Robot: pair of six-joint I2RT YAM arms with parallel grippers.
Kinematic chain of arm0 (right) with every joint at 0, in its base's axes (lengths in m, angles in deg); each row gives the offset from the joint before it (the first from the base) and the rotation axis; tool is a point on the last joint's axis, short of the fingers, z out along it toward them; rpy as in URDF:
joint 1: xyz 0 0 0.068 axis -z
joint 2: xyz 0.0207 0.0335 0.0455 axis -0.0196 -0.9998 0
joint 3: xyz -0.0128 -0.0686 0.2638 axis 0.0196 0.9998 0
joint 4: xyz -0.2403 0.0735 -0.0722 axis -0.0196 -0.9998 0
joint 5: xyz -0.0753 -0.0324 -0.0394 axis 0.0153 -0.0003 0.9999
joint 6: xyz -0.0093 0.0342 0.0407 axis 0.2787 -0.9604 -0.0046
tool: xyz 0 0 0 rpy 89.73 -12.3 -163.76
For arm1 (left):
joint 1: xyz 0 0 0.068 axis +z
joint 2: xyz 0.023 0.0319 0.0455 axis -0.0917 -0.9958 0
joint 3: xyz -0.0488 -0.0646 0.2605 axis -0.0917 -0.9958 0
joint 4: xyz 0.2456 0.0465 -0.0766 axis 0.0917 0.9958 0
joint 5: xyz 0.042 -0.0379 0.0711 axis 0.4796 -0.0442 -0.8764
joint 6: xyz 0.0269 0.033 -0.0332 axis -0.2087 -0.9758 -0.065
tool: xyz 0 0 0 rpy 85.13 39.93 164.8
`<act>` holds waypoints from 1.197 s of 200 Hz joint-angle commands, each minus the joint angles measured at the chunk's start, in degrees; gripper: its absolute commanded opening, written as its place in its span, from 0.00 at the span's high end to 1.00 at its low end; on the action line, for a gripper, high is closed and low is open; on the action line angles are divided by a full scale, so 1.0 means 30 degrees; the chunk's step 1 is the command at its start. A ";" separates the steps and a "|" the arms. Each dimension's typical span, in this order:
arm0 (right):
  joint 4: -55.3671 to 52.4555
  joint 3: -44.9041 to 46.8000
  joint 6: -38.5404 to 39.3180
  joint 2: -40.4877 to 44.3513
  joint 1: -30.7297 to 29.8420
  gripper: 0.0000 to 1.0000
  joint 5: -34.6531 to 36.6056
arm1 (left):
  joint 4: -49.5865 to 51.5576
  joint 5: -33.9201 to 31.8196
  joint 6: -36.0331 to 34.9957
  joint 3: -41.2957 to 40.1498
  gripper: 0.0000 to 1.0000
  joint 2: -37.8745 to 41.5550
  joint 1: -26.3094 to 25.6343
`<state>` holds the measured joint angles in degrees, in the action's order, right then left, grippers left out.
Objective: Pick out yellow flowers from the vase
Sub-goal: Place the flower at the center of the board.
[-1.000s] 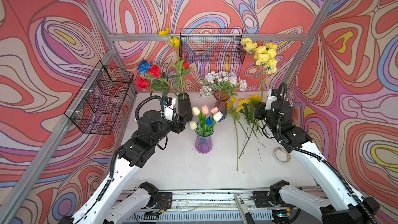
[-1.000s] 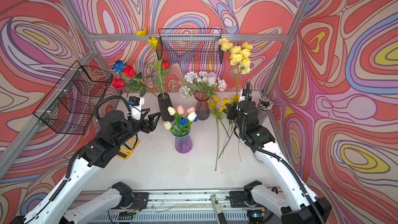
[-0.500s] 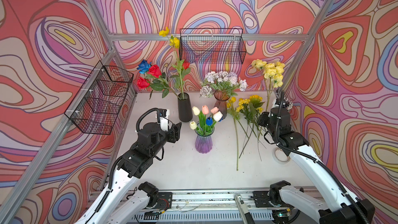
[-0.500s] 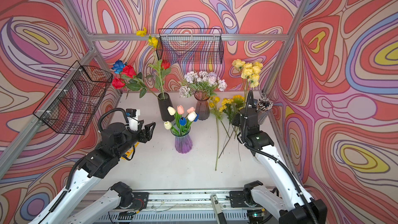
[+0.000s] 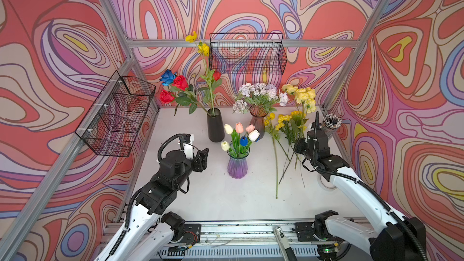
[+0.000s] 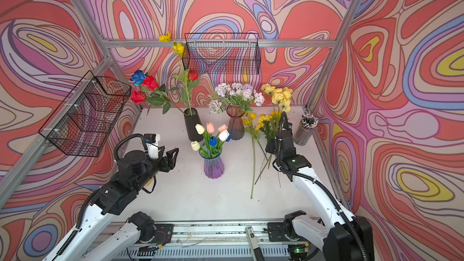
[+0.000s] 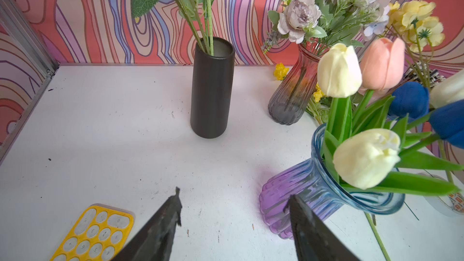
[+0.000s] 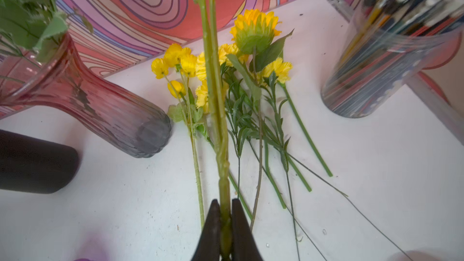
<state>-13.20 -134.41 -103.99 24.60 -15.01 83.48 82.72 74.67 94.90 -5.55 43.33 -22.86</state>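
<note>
In a top view the right gripper has come down with a yellow bunch, now over the yellow pile on the worktop. Left wrist: the left gripper is open and empty, back from the black vase. Right wrist: the right gripper pinches the stem, ready to drop, I think.

The only writing I can find is on the yellow keypad lying flat on the white table, seen from my left wrist. Its pale keys carry digits, and I can half make out a 0 on the wide key. The other key marks are too blurred for me to read.
</note>
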 commanded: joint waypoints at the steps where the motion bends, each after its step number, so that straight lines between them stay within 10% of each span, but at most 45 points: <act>1: 0.1138 0.0279 -0.0200 -0.0479 0.0060 1.00 -0.1809 | 0.0388 -0.0284 0.0201 -0.0296 0.28 0.0238 0.0071; 198: 0.1405 0.2446 -0.0393 -0.3632 0.0068 1.00 -0.5531 | 0.0130 -0.0700 -0.0560 -0.0476 0.25 -0.0067 0.0081; 239: 0.1090 0.2263 -0.0158 -0.4091 0.0061 0.86 -0.5569 | -0.1338 -0.0212 -0.1839 -0.0702 0.25 -0.1025 0.0072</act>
<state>-9.97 -127.55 -104.71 12.95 -15.01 66.82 82.30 73.59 92.21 -6.55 41.69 -22.88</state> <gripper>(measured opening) 0.109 0.751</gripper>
